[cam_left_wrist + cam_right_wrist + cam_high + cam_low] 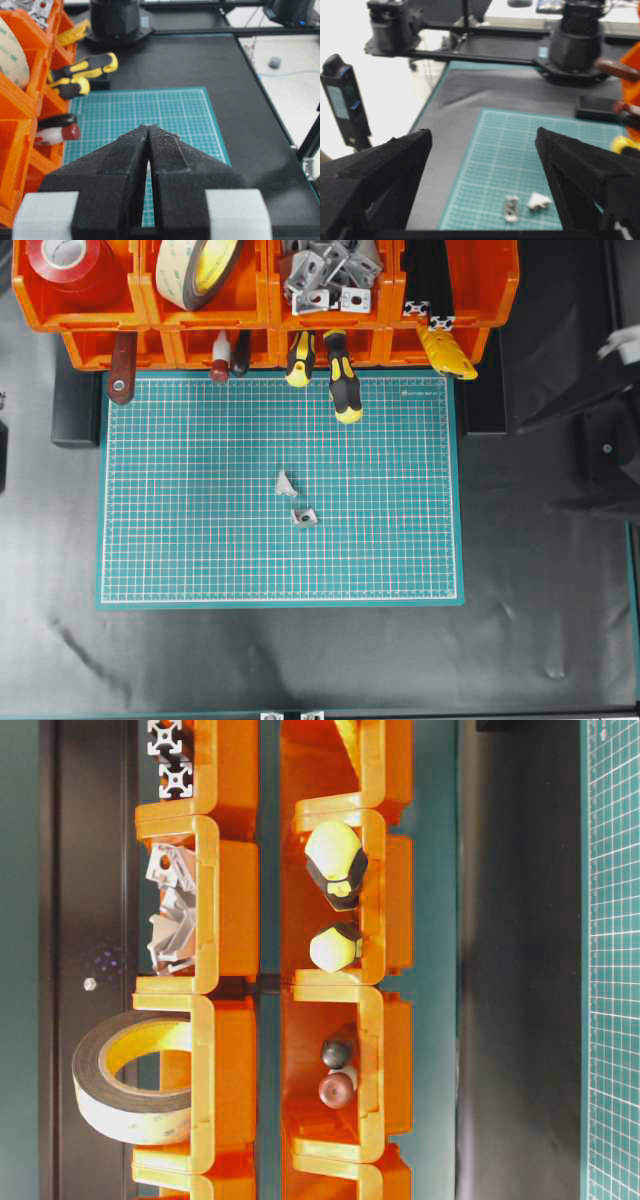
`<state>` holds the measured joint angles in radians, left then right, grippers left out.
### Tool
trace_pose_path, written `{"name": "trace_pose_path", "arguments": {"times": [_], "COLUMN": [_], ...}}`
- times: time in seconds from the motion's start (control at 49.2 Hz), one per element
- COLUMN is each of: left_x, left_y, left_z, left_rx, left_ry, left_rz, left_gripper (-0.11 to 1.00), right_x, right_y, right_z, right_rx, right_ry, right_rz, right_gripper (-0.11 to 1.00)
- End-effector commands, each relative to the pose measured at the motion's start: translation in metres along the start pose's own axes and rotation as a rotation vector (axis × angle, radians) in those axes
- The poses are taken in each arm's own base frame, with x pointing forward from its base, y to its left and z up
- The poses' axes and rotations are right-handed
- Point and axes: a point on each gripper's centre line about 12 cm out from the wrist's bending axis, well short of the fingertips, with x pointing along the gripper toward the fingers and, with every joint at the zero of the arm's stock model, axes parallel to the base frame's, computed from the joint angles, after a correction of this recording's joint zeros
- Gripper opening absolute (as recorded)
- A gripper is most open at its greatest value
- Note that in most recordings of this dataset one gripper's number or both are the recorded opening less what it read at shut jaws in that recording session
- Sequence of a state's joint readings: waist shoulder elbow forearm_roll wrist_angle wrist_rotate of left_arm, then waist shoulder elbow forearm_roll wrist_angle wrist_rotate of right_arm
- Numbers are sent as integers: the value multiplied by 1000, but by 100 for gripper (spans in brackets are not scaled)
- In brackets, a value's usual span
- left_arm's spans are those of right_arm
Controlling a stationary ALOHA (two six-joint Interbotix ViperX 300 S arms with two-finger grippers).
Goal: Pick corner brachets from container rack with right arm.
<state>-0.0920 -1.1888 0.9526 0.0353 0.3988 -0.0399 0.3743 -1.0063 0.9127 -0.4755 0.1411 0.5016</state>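
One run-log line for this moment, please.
small silver-grey metal corner brackets: two on green mat | right gripper: open, empty | left gripper: shut

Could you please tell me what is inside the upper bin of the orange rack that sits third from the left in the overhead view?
The container rack bin holds a heap of corner brachets. Those on top hide the ones underneath, so the full count and the bin's floor cannot be seen.

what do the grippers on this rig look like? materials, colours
Left gripper: two wedge-shaped jaws in rough, foam-like black material, tapering to tips, each with a pale grey-white block at its base. Right gripper: the same textured black wedge jaws, bases out of frame. No cables or markings show on either in the wrist views.
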Motion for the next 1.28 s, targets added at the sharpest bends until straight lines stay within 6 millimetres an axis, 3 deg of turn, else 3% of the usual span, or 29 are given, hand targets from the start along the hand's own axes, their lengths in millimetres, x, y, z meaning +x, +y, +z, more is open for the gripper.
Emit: {"name": "trace_pose_path", "arguments": {"times": [0.0,0.63,1.26], "left_x": [-2,-2,-1], "left_y": [0,0,0], "left_z": [10,10,8], "left_rx": [3,3,3], "left_ry": [-26,-29,-26], "left_rz": [0,-1,-1], "left_gripper": [1,1,1], "right_x": [-10,-34,-48], "right_y": [-6,-26,-33], "right_z": [3,-3,-16], "right_rx": [9,33,46], "right_ry": [-13,-15,15], "right_rz": [-28,-142,-191], "right_gripper": [81,81,81]}}
